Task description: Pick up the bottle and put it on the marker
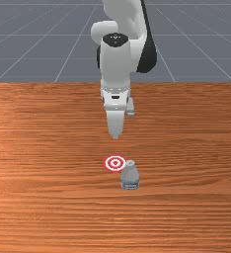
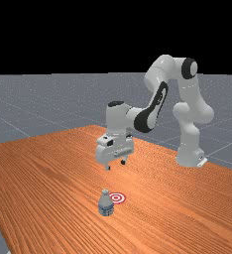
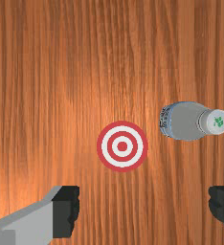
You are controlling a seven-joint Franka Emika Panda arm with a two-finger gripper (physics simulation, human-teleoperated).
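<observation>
Bottle (image 3: 184, 121) beside marker (image 3: 122, 146), apparently apart.

An orange-brown wooden table (image 2: 48, 173); a pale-lined grey floor (image 2: 38, 104) beyond; a black backdrop (image 2: 63, 34) above.

Can't read the bottle (image 1: 130, 179)'s label (image 2: 106, 210), nor make out the green print (image 3: 218, 121) on its cap. In the far view, lose a sliver of the marker (image 2: 117, 198) behind the bottle's neck. In the front view, miss the arm (image 1: 118, 59)'s base beyond the table (image 1: 38, 123)'s arm-side edge, with the other edges cropped. Can't identify the pale piece (image 1: 131, 107) half behind the gripper (image 2: 115, 165), nor the white speck (image 2: 8, 252) just past a table edge. In the wrist view, get both fingers (image 3: 63, 210) cut off by the picture's edge.
</observation>
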